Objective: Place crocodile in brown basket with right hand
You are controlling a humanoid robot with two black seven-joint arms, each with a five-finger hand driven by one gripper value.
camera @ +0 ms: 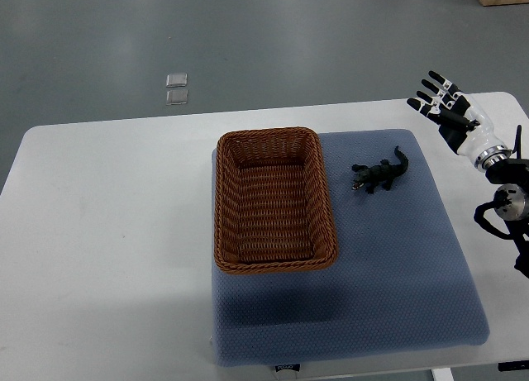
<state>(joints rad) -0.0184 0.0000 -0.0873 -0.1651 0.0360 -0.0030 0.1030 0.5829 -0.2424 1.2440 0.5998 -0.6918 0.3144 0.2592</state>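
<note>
The crocodile [379, 175] lies on the blue mat [388, 273] right of centre in the frame, just beside the brown basket [275, 201] but apart from its right rim, with its tail toward the upper right. The right hand [440, 101] hovers at the upper right of the frame over the white surface [107, 232], fingers spread and holding nothing, well apart from the crocodile.

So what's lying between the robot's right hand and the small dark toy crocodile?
Nothing: the top view shows only bare padded blue mat and a strip of white table between the right hand and the crocodile.
</note>
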